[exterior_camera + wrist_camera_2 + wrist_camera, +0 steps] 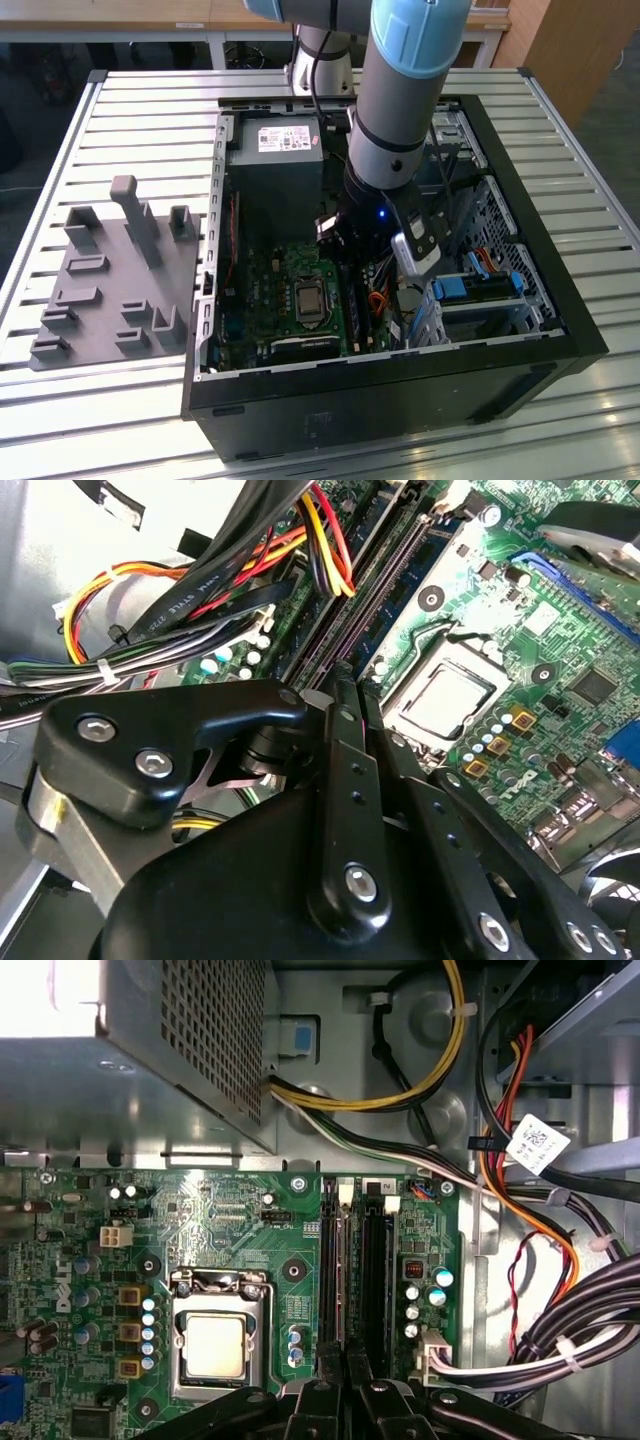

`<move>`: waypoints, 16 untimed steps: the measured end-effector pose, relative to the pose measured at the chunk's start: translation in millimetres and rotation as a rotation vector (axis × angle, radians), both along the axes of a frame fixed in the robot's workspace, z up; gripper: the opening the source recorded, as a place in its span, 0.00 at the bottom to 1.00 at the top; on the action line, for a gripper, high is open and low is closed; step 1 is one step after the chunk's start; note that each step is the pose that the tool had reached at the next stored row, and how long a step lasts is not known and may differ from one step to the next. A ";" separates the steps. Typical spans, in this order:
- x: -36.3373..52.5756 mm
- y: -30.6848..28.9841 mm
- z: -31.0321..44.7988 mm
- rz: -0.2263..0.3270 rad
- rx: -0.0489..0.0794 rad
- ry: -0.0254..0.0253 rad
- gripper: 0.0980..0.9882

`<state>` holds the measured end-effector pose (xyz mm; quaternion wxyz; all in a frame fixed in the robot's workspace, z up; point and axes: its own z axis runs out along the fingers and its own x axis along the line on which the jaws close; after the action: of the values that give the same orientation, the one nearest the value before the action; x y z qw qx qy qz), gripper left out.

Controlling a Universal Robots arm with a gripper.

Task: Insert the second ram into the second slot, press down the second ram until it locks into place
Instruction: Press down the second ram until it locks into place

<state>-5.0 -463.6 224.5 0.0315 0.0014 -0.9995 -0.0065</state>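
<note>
My gripper [347, 672] reaches down into the open computer case [560, 300], over the memory slots [355, 1270] beside the processor socket [218, 1345]. Its fingers [330, 1380] are closed together. In both wrist views the thin top edge of the second ram [385, 595] runs straight into the seam between them. The stick stands upright along the slot nearer the socket, and the gripper hides its near half. A white latch [345, 1192] sits at the slot's far end. In the exterior view the arm's wrist [372, 235] covers the slots' far part.
Bundles of coloured cables [200, 590] crowd the slots on the drive-bay side. The power supply [275, 150] fills the case's back corner. Blue drive brackets [465, 290] sit towards the exterior view's right. A grey parts fixture [110, 280] lies on the slatted table outside the case.
</note>
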 end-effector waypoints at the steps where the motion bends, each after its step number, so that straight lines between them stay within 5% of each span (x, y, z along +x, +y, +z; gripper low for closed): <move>1: 0.0 -0.1 -0.2 0.000 0.000 0.0002 0.04; 16: 0.1 -0.8 -1.5 0.000 -0.001 0.0032 0.04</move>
<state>-4.9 -464.4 223.0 0.0331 0.0015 -0.9994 -0.0062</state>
